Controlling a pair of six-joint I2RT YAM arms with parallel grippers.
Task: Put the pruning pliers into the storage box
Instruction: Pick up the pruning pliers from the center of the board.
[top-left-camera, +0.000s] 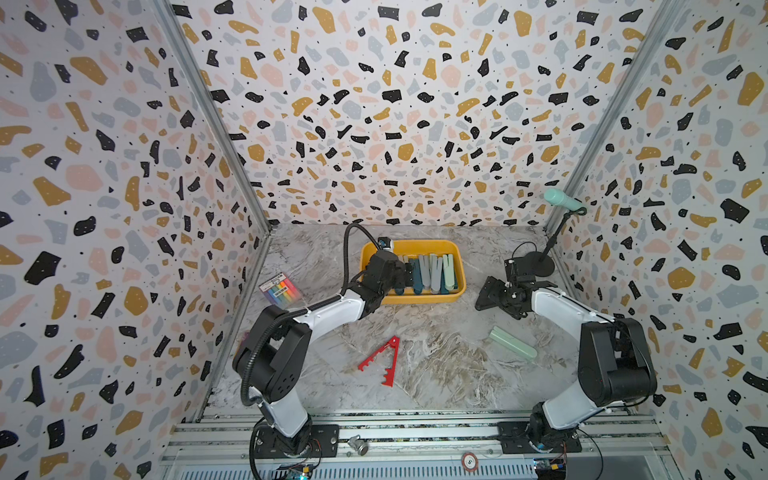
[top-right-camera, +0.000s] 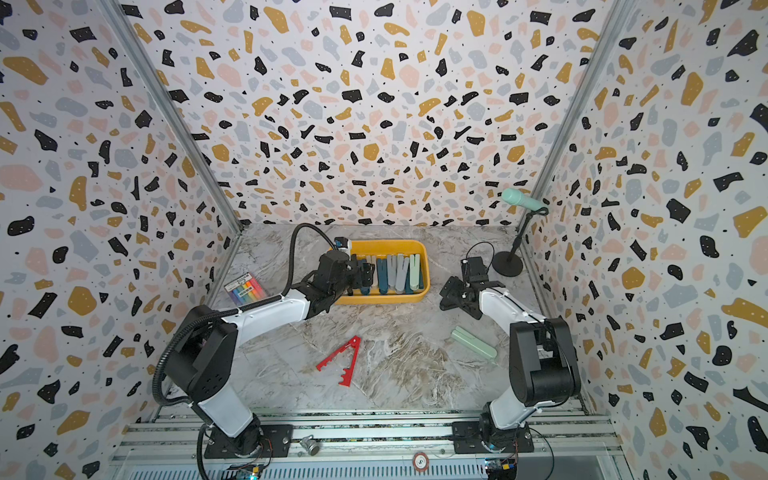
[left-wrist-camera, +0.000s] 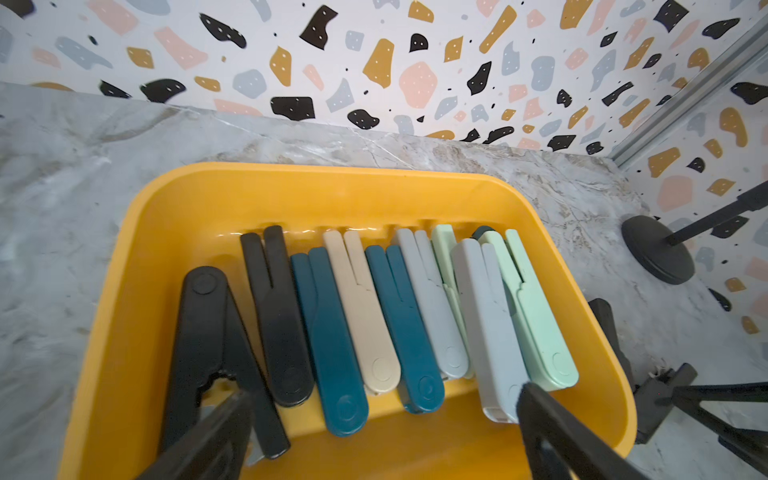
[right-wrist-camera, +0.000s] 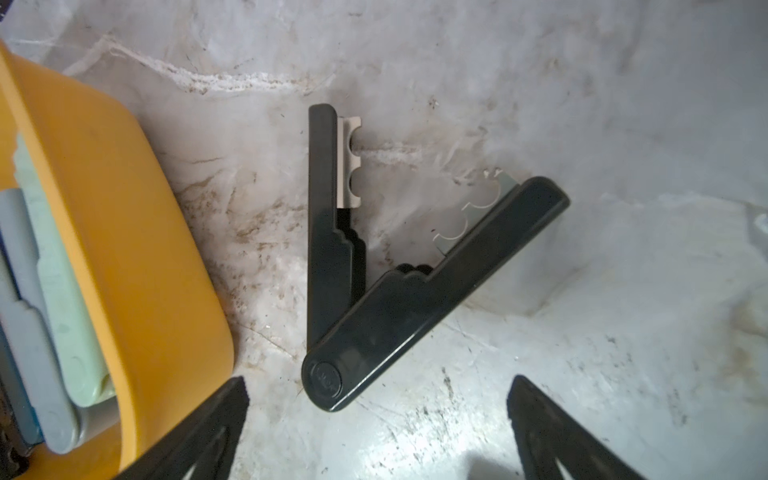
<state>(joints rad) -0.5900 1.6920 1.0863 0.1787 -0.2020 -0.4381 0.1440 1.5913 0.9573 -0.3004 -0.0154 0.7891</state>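
The yellow storage box (top-left-camera: 415, 243) (top-right-camera: 386, 243) (left-wrist-camera: 332, 174) holds a row of closed pruning pliers (left-wrist-camera: 374, 311) in black, teal, beige, grey and mint. A black pair (left-wrist-camera: 208, 332) lies spread open at the box's left end. My left gripper (left-wrist-camera: 384, 392) (top-left-camera: 401, 276) hovers open over that end, empty. My right gripper (right-wrist-camera: 378, 381) (top-left-camera: 492, 293) is open just above another black pair (right-wrist-camera: 399, 299), spread in a V on the table beside the box wall (right-wrist-camera: 124, 208). Red notched pliers (top-left-camera: 378, 354) (top-right-camera: 337, 354) and mint pliers (top-left-camera: 513, 343) (top-right-camera: 473, 343) lie on the near table.
A rainbow-striped packet (top-left-camera: 280, 289) lies at the left wall. A mint microphone (top-left-camera: 563, 199) on a black stand with a round base (top-left-camera: 540, 264) (left-wrist-camera: 656, 249) occupies the far right corner, just behind my right arm. Patterned walls close three sides.
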